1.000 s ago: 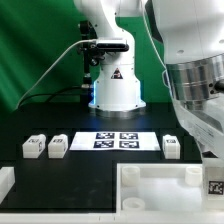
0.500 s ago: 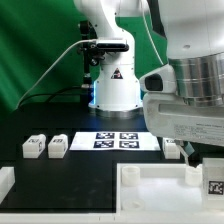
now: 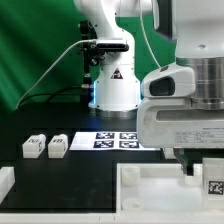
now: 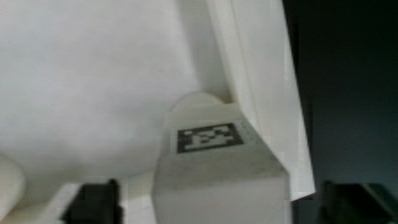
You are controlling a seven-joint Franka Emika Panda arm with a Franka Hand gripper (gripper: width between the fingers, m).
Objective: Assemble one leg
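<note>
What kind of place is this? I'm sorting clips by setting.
Likely a robotics lab bench: a Franka arm base against a green backdrop, a marker board fixed to the black table, and tagged white legs.

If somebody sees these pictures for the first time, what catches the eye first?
The big white arm fills the exterior view's right, hanging low over the white panel at the front. Behind it, the marker board lies on the black table, with two small legs toward the exterior view's left.
</note>
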